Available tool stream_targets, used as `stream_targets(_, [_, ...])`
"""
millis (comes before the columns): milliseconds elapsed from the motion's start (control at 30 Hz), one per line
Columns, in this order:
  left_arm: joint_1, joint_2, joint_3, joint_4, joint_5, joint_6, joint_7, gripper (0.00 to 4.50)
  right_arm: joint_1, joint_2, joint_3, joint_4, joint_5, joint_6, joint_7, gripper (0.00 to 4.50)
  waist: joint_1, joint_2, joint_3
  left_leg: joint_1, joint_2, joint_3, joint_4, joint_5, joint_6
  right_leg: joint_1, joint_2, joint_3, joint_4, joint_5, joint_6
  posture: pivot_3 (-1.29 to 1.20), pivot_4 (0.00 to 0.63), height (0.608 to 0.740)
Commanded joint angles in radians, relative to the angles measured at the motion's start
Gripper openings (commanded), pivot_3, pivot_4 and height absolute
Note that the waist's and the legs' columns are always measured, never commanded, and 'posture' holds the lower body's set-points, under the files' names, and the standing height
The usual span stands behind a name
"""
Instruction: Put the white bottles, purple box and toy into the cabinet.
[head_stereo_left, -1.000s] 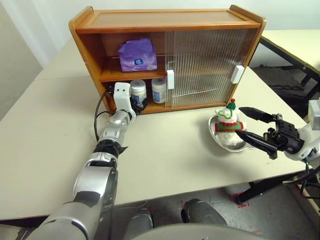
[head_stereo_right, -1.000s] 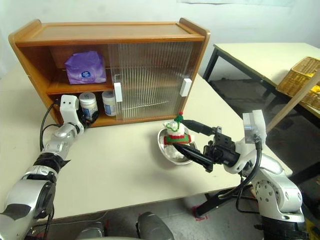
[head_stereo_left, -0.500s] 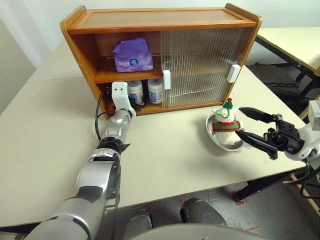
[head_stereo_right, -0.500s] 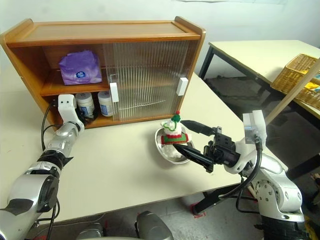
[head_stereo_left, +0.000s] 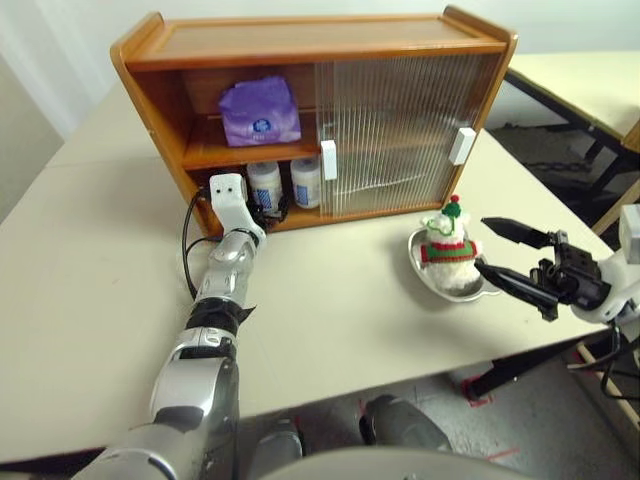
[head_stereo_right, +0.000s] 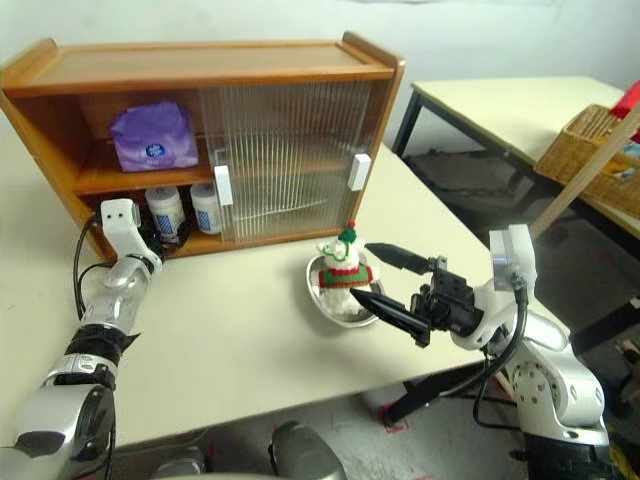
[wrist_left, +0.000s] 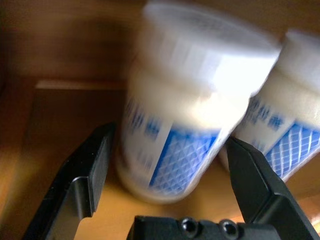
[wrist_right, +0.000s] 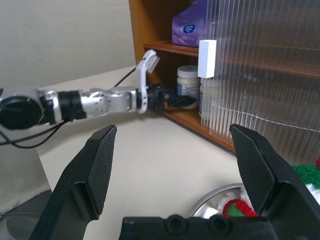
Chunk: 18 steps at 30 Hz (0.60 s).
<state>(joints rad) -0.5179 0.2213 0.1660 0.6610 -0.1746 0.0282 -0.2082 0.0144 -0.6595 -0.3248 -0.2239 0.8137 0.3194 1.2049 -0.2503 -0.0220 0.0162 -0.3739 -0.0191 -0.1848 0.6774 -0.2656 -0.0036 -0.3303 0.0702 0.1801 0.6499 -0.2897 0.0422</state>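
**Bottles shelved, toy waiting**

Backing out of the cabinet (head_stereo_left: 300, 40), the left gripper (wrist_left: 167, 165) is spreading wide, apparently clear of the bottles (head_stereo_left: 283, 182) below the box (head_stereo_left: 260, 110). The right gripper (head_stereo_left: 505, 255) is gaping beside the toy (head_stereo_left: 446, 243) in its dish (head_stereo_left: 425, 275), likely ready to grab.
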Motion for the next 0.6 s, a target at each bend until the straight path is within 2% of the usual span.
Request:
stream_targets(33, [0.08,0.008,-0.029,-0.183,-0.01,0.105,-0.036,4.48,-0.007,-0.005,0.006,0.007,-0.011,-0.006,0.008,4.5,0.003,0.0,0.0,0.0,0.0,0.0,0.0,0.0,0.0,0.0,0.0,0.0,0.0,0.0,0.0,-0.25,0.0,0.74])
stream_targets(267, [0.214,0.026,-0.034,-0.435,-0.013,0.243,-0.024,4.48,-0.011,-0.01,0.006,0.014,-0.013,-0.004,0.015,4.5,0.015,-0.001,0.0,0.001,-0.001,-0.002,0.0,0.0,0.0,0.0,-0.001,0.0,0.0,-0.001,-0.001,-0.24,0.0,0.74])
stream_targets(367, [0.25,0.013,-0.065,-0.5,-0.025,0.223,-0.077,4.48,-0.014,-0.009,0.009,0.02,-0.016,-0.006,0.017,4.5,0.026,-0.001,0.0,0.001,-0.001,-0.002,0.0,-0.001,-0.001,0.001,-0.001,0.0,0.0,-0.001,-0.002,-0.24,0.0,0.74])
stream_targets(433, [0.269,-0.022,-0.07,-0.55,-0.104,0.201,-0.165,4.48,-0.019,-0.007,0.012,0.026,-0.019,-0.008,0.019,4.5,0.035,-0.001,0.0,0.001,-0.001,-0.003,0.0,-0.001,-0.001,0.0,-0.001,0.001,0.0,-0.001,-0.003,-0.23,0.0,0.74])
stream_targets(500, [0.275,-0.004,-0.105,-0.581,-0.131,0.191,-0.275,4.48,-0.023,-0.007,0.013,0.03,-0.022,-0.009,0.021,4.5,0.047,-0.001,0.0,0.001,-0.001,-0.003,0.0,-0.002,-0.002,0.0,-0.002,0.001,0.0,-0.001,-0.004,-0.23,0.0,0.74])
stream_targets(600, [0.256,0.068,-0.191,-0.597,-0.153,0.139,-0.513,3.85,-0.029,-0.007,0.015,0.035,-0.029,-0.011,0.018,4.5,0.062,0.0,0.0,0.001,0.0,-0.004,0.0,-0.002,-0.003,0.0,-0.002,0.0,0.001,0.003,-0.012,-0.23,0.0,0.74])
